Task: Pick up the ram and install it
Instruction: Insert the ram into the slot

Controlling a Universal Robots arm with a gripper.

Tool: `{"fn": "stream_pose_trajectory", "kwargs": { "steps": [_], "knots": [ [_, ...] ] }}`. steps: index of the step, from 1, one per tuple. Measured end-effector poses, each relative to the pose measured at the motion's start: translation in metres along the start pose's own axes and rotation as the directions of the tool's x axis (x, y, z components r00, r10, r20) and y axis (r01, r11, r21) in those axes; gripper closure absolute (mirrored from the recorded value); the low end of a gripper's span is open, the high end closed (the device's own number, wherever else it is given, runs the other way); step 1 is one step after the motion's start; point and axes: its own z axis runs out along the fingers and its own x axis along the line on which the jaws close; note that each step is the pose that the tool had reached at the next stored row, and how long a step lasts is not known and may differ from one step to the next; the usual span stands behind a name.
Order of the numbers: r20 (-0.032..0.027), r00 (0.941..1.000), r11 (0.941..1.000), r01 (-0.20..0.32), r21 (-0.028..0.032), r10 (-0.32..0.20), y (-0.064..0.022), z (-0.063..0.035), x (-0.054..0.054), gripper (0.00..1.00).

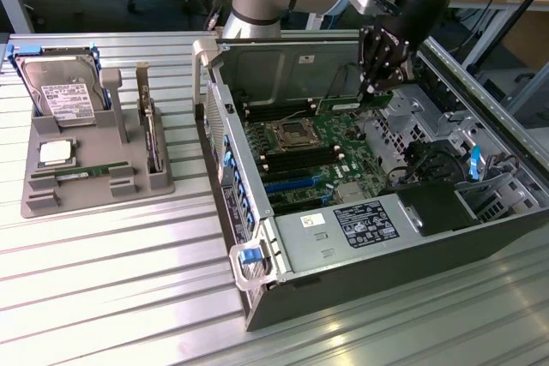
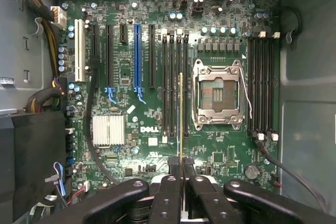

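My gripper (image 1: 371, 83) hangs over the open computer case (image 1: 515, 220), shut on the ram (image 1: 353, 102), a thin green stick held by its long edge. In the wrist view the ram (image 2: 181, 114) appears edge-on as a narrow line between my black fingers (image 2: 170, 182), with the gripper (image 2: 181, 165) closed around it. It hovers above the bank of black memory slots (image 2: 170, 87) beside the empty CPU socket (image 2: 218, 95); whether it touches a slot I cannot tell. A second, similar ram stick (image 1: 86, 171) lies in the grey tray (image 1: 39, 203).
The grey tray at the exterior view's left also holds a silver hard drive (image 1: 58, 92) and a square CPU chip (image 1: 54, 153). Inside the case are a second slot bank (image 2: 261, 85), black cables (image 2: 283, 163), a power supply (image 1: 364, 225) and the raised side wall (image 1: 287, 62).
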Motion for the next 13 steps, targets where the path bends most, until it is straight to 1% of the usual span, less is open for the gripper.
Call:
{"fn": "stream_pose_trajectory", "kwargs": {
  "steps": [2, 3, 7, 13],
  "knots": [
    [0.0000, 1.0000, 1.0000, 0.000, 0.0000, 0.000, 0.0000, 0.0029, 0.000, 0.88],
    [0.0000, 1.0000, 1.0000, 0.000, 0.0000, 0.000, 0.0000, 0.0076, 0.000, 0.88],
    [-0.0001, 1.0000, 1.0000, 0.000, -0.0001, 0.000, 0.0005, 0.0142, 0.000, 0.88],
    [-0.0001, 1.0000, 1.0000, 0.000, -0.0001, 0.000, 0.0004, 0.0207, 0.000, 0.88]
  ]
}}
